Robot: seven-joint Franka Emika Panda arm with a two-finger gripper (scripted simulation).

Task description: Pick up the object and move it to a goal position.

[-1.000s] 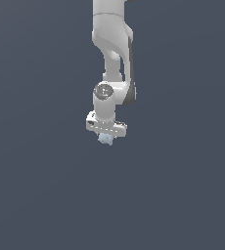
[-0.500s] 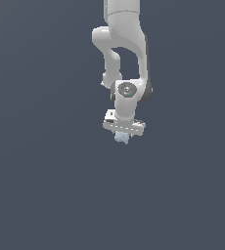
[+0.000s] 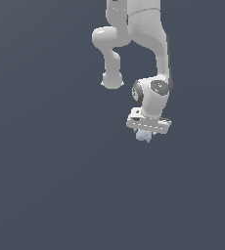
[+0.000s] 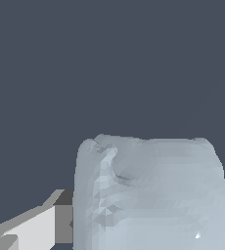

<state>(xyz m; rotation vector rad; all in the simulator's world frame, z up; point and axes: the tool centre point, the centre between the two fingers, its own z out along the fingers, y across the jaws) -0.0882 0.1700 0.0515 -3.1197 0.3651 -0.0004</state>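
Observation:
The object [image 3: 144, 136], a small pale light-blue chunky block with rounded edges, hangs just under the white arm's hand in the exterior view. My gripper [image 3: 145, 135] is shut on it, the fingers mostly hidden behind the block. In the wrist view the object [image 4: 151, 195] fills much of the picture, and one white finger [image 4: 29, 229] shows beside it. The arm's hand plate [image 3: 148, 123] sits directly above the block.
The white arm [image 3: 139, 34] reaches down from the upper middle of the exterior view. Everything around it is a plain dark grey-blue background, with no other objects or edges in sight.
The arm has swung toward the exterior view's right, carrying the block with it. The grip on the block has stayed shut throughout.

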